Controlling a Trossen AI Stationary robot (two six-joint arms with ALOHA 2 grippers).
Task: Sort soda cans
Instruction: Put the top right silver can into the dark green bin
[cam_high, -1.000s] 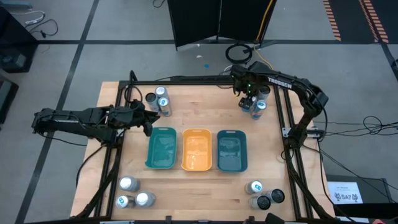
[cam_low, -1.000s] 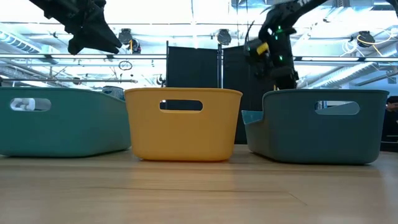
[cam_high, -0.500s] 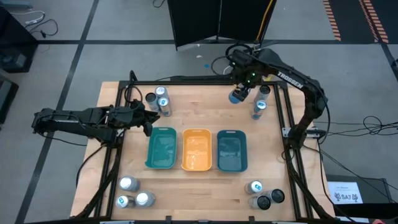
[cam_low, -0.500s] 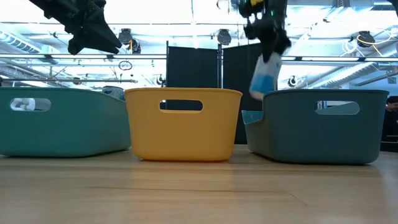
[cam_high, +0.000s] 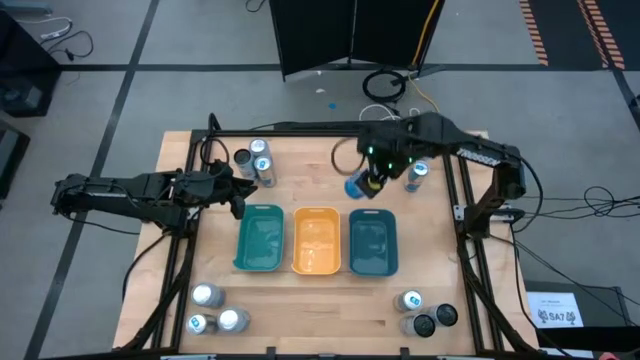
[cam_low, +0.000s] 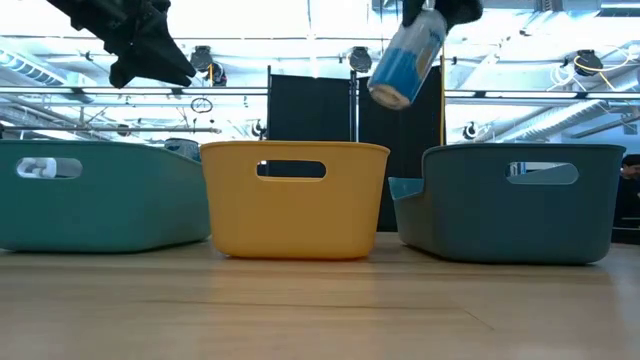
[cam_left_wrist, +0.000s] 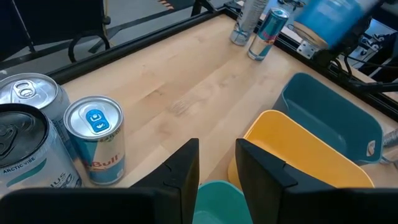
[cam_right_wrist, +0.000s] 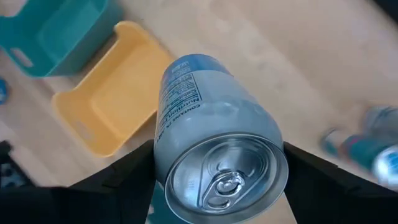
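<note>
Light-blue aluminium soda can (cam_high: 357, 186) tilted in mid-air just beyond the blue rectangular plastic tray (cam_high: 373, 243) — clamped between the fingers of the right gripper (cam_high: 372, 180) — with the left gripper (cam_high: 238, 190) partly open near the teal tray (cam_high: 260, 238).

Your work surface is a light wooden table (cam_high: 310, 180) inside a dark frame. At its middle stand three trays side by side: the teal tray (cam_high: 260, 238) on the left, the orange tray (cam_high: 316, 241) between, the blue tray (cam_high: 373, 241) on the right. Soda cans stand in corner groups: far left (cam_high: 254, 160), far right (cam_high: 418, 172), near left (cam_high: 215, 309) and near right (cam_high: 424, 313), well apart from the trays.
</note>
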